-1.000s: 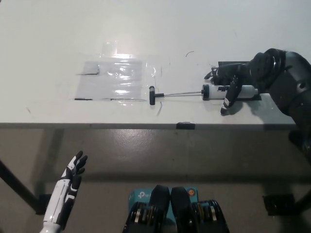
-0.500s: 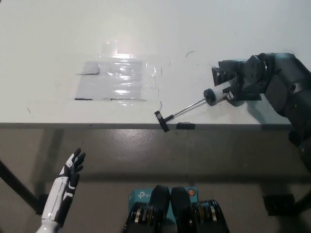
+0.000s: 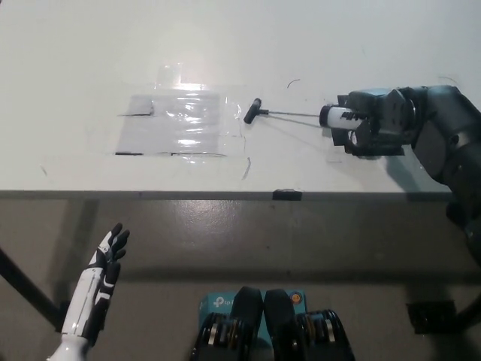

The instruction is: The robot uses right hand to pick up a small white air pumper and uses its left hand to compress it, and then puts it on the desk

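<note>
The small white air pumper (image 3: 335, 116) is a white tube with a thin metal rod drawn out to the left and a black T-handle (image 3: 252, 110) at the rod's end. My black right hand (image 3: 373, 122) is shut on the tube at the right of the white desk (image 3: 90, 60), holding it above the desk with the rod pointing left. The far end of the tube is hidden inside the hand. My white left hand (image 3: 105, 259) hangs below the desk's front edge at the lower left, fingers apart and holding nothing.
A clear plastic sheet (image 3: 180, 124) lies flat on the desk, left of the T-handle. A small dark tab (image 3: 286, 195) sits on the desk's front edge. A black patch (image 3: 359, 147) shows on the desk under the right hand.
The right hand closed on the pumper's tube and lifted it. The rod and T-handle swung down past the desk edge, then back up to point left over the desk. The left hand rose slightly.
</note>
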### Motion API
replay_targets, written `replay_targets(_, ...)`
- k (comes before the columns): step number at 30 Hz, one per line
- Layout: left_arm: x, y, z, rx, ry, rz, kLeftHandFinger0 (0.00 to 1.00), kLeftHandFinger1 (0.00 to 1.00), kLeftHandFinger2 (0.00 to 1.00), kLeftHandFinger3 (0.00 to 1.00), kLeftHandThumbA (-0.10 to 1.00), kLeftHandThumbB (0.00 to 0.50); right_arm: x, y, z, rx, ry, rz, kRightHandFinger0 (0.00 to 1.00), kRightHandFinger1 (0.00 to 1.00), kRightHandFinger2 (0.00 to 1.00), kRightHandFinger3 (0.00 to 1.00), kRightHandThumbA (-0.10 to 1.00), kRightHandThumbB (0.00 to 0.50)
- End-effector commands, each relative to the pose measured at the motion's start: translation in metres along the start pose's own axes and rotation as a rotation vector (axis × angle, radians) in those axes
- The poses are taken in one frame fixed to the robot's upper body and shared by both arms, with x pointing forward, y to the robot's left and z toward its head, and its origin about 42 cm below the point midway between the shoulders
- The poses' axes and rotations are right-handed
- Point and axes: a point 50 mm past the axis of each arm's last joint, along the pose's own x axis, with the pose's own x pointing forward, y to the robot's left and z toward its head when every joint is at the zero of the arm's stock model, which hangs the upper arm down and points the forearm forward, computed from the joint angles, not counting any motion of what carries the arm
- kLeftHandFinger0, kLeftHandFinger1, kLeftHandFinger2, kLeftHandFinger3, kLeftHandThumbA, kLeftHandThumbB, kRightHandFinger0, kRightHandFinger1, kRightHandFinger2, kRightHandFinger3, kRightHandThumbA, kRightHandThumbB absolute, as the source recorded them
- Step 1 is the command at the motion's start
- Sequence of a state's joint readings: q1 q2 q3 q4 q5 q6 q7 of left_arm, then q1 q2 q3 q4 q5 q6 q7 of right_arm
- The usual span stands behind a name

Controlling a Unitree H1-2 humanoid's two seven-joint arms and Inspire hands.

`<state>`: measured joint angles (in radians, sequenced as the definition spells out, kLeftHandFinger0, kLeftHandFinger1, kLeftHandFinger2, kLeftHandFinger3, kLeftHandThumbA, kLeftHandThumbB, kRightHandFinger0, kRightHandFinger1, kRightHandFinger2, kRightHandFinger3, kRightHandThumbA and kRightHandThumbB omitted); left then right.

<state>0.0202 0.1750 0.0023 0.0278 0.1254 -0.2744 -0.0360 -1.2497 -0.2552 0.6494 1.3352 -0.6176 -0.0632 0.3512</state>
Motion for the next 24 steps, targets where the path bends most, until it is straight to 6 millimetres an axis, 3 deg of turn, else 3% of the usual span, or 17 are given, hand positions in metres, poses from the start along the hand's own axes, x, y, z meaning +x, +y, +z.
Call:
replay_targets(1, 0.006, 0.008, 0.014, 0.025, -0.081, -0.004, 1.0, 1.0, 1.0, 1.0, 1.0, 0.142, -0.013, -0.039, -0.002, 0.039, -0.086, -0.197, 0.05, 0.65, 0.95, 0.97, -0.1, 0.134)
replay_targets(3, 0.007, 0.007, 0.015, 0.019, -0.083, -0.003, 1.0, 1.0, 1.0, 1.0, 1.0, 0.142, -0.016, -0.043, -0.001, 0.04, -0.1, -0.218, 0.07, 0.65, 0.95, 0.98, -0.1, 0.134)
replay_targets(4, 0.007, 0.006, 0.016, 0.014, -0.085, 0.0, 1.0, 1.0, 1.0, 1.0, 1.0, 0.147, -0.019, -0.048, 0.002, 0.041, -0.138, -0.248, 0.07, 0.63, 0.91, 0.91, -0.1, 0.123)
replay_targets(6, 0.008, 0.006, 0.017, 0.015, -0.086, 0.0, 1.0, 1.0, 1.0, 1.0, 1.0, 0.15, -0.023, -0.054, 0.005, 0.054, -0.18, -0.291, 0.07, 0.6, 0.88, 0.86, -0.1, 0.124)
replay_targets(11, 0.008, 0.004, 0.023, 0.007, -0.1, 0.004, 1.0, 1.0, 1.0, 1.0, 1.0, 0.137, -0.046, -0.069, 0.012, 0.132, -0.287, -0.359, 0.12, 0.65, 0.92, 0.93, -0.1, 0.112)
replay_targets(15, 0.009, 0.003, 0.035, -0.039, -0.136, 0.04, 1.0, 1.0, 1.0, 1.0, 1.0, 0.106, -0.067, -0.07, 0.022, 0.149, -0.343, -0.375, 0.16, 0.59, 0.84, 0.9, -0.1, 0.126)
replay_targets(16, 0.01, 0.003, 0.04, -0.048, -0.151, 0.052, 1.0, 1.0, 1.0, 1.0, 1.0, 0.099, -0.074, -0.068, 0.026, 0.149, -0.358, -0.374, 0.12, 0.52, 0.8, 0.9, -0.1, 0.129)
replay_targets(17, 0.011, 0.003, 0.047, -0.059, -0.168, 0.063, 1.0, 1.0, 1.0, 1.0, 1.0, 0.105, -0.084, -0.066, 0.032, 0.143, -0.38, -0.368, 0.01, 0.29, 0.61, 0.88, -0.1, 0.121)
replay_targets(19, 0.012, 0.004, 0.054, -0.073, -0.191, 0.079, 1.0, 1.0, 1.0, 1.0, 1.0, 0.124, -0.095, -0.061, 0.037, 0.134, -0.417, -0.358, 0.0, 0.24, 0.61, 0.89, -0.1, 0.109)
replay_targets(21, 0.017, 0.007, 0.066, -0.085, -0.238, 0.105, 1.0, 1.0, 1.0, 1.0, 1.0, 0.161, -0.108, -0.052, 0.044, 0.109, -0.451, -0.341, 0.0, 0.1, 0.46, 0.8, -0.1, 0.106)
replay_targets(22, 0.018, 0.008, 0.07, -0.09, -0.252, 0.111, 1.0, 1.0, 1.0, 1.0, 1.0, 0.17, -0.113, -0.049, 0.046, 0.101, -0.464, -0.341, 0.0, 0.16, 0.56, 0.86, -0.1, 0.11)
replay_targets(23, 0.022, 0.011, 0.078, -0.089, -0.287, 0.124, 1.0, 1.0, 1.0, 1.0, 1.0, 0.154, -0.12, -0.043, 0.05, 0.085, -0.489, -0.34, 0.0, 0.27, 0.72, 0.92, -0.1, 0.111)
replay_targets(24, 0.027, 0.014, 0.084, -0.075, -0.322, 0.139, 1.0, 1.0, 1.0, 1.0, 1.0, 0.156, -0.126, -0.038, 0.053, 0.07, -0.503, -0.335, 0.01, 0.38, 0.79, 0.93, -0.1, 0.108)
